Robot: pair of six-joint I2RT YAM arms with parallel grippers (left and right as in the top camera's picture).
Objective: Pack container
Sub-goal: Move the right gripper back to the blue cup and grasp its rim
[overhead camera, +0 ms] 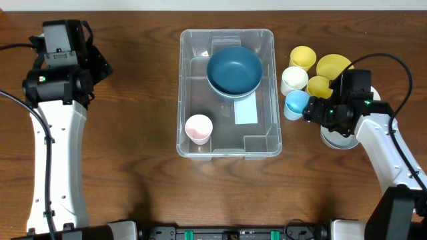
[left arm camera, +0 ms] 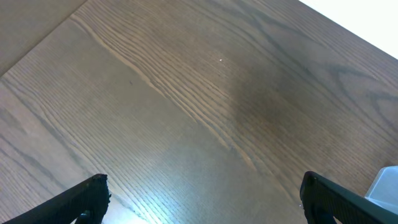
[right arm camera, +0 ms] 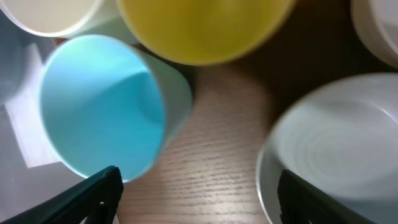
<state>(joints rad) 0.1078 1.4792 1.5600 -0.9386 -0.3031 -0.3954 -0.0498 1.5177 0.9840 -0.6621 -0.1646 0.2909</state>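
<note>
The container [overhead camera: 227, 32], a large clear bin with a white label [overhead camera: 245, 112] on its base, stands mid-table. Inside it are a dark blue bowl [overhead camera: 234, 69] at the far end and a pink cup [overhead camera: 198, 127] near the front left. My right gripper [overhead camera: 312, 113] is open and empty, low over the table between a light blue cup [overhead camera: 296, 103] and a white bowl [overhead camera: 337, 139]; the right wrist view shows its jaws [right arm camera: 199, 193] between the cup [right arm camera: 99, 106] and the bowl [right arm camera: 336, 149]. My left gripper [overhead camera: 100, 65] is open and empty at the far left [left arm camera: 205, 196].
Right of the bin stand a white cup [overhead camera: 294, 79], a yellow cup [overhead camera: 303, 57], a second yellow cup [overhead camera: 318, 87] and a yellow bowl [overhead camera: 333, 66]. The bin's corner [left arm camera: 385, 183] shows at the right edge of the left wrist view.
</note>
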